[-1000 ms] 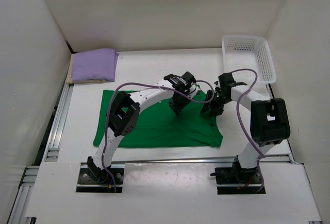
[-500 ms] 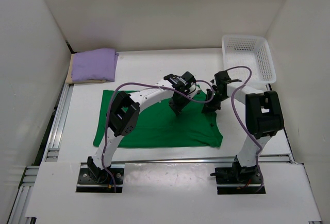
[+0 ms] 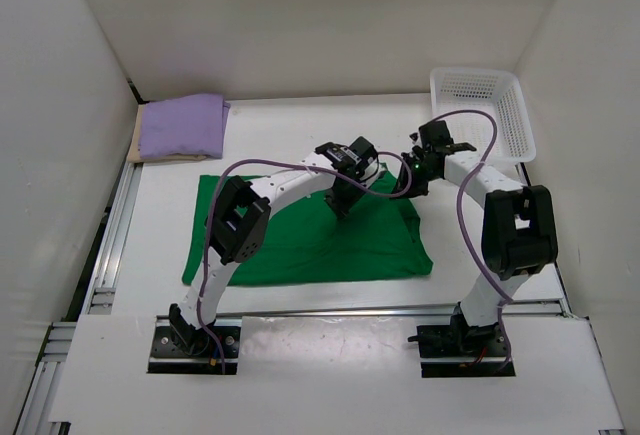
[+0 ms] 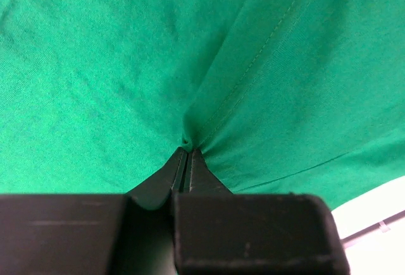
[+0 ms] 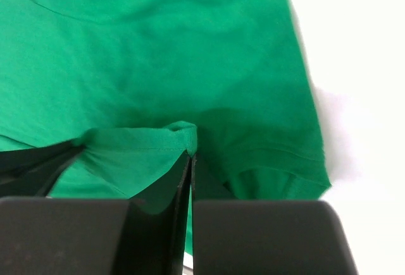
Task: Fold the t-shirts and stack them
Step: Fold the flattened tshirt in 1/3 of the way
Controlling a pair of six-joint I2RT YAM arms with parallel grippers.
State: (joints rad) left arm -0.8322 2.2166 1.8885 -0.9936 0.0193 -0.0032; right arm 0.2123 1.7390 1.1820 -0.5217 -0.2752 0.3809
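Observation:
A green t-shirt (image 3: 300,240) lies spread on the white table, its back right part lifted. My left gripper (image 3: 340,207) is shut on a pinch of the green t-shirt (image 4: 126,66) near a seam; the cloth fans out from the closed tips (image 4: 185,150). My right gripper (image 3: 413,183) is shut on a folded hem corner of the same shirt (image 5: 190,54), which bunches at its tips (image 5: 190,155). A folded purple t-shirt (image 3: 181,125) sits at the back left corner.
A white mesh basket (image 3: 483,112) stands at the back right. White walls enclose the table on three sides. A metal rail (image 3: 108,255) runs along the left edge. Purple cables loop over both arms.
The right gripper has shut on the shirt's right edge and moved up and back with it, pulling the right part inward. The left gripper stays shut in about the same place.

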